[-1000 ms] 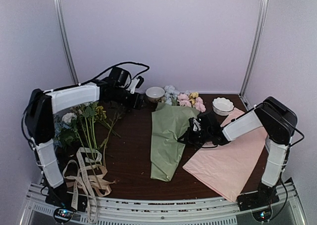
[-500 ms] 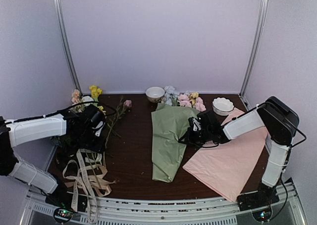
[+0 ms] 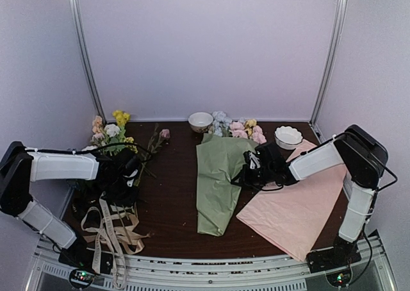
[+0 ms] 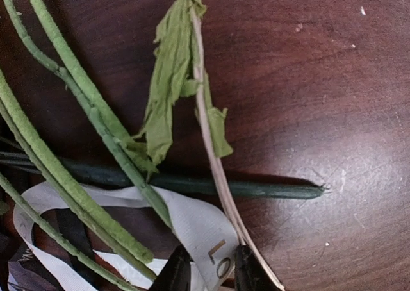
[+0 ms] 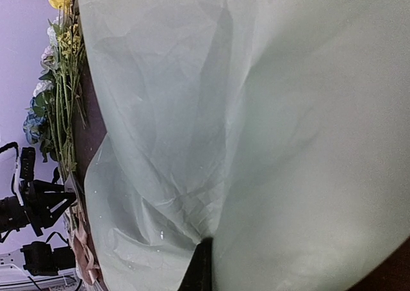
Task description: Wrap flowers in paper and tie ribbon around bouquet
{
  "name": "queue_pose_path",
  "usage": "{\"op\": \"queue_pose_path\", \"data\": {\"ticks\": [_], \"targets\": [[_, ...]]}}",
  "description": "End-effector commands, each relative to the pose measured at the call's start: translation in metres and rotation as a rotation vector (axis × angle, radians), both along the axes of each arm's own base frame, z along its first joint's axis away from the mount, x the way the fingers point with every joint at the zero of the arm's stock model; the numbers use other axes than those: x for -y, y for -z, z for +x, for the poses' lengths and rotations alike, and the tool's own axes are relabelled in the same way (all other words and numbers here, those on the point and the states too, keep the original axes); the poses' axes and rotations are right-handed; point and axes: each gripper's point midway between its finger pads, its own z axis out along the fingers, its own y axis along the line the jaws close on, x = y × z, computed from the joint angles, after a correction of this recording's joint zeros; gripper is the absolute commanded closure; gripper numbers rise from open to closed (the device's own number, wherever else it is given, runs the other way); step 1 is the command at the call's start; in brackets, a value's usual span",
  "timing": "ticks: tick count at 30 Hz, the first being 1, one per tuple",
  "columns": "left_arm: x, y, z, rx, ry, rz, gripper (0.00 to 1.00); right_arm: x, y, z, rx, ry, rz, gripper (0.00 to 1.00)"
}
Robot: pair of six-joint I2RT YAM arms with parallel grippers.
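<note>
Left claw (image 4: 210, 270) amid flower stems (image 4: 70, 182), ribbon (image 4: 192, 224)

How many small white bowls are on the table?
2. A round bowl stands at the back, just left of the blooms of the bouquet; a scalloped bowl stands back right, by the pink sheet. Another might be hidden.

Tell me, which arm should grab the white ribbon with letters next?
Left. The left pincer sits right over the ribbon, one fingertip on each side, beside the loose flower stems. The right pincer is across the table, shut on the green bouquet, so it looks busy holding that.
</note>
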Motion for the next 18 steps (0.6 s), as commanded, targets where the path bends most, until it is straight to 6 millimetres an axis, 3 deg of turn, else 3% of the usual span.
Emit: {"op": "queue_pose_path", "data": {"ticks": [1, 2, 5, 6, 13, 18], "targets": [[0.005, 0.004, 0.009, 0.020, 0.016, 0.004, 0.73, 0.002, -0.010, 0.000, 0.029, 0.005, -0.009, 1.00], [0.005, 0.004, 0.009, 0.018, 0.019, 0.008, 0.75, 0.002, -0.010, 0.000, 0.028, 0.005, -0.010, 1.00], [0.009, -0.006, 0.014, 0.045, 0.023, -0.015, 0.98, 0.002, -0.009, -0.001, 0.029, 0.005, -0.011, 1.00], [0.011, -0.013, 0.017, 0.066, 0.025, -0.028, 1.00, 0.003, -0.009, -0.001, 0.027, 0.005, -0.012, 1.00], [0.009, -0.109, 0.033, 0.339, 0.055, -0.111, 1.00, 0.004, -0.007, -0.001, 0.028, 0.004, -0.022, 1.00], [0.000, -0.156, 0.032, 0.452, 0.064, -0.115, 1.00, 0.003, -0.008, -0.001, 0.029, 0.003, -0.016, 1.00]]}}
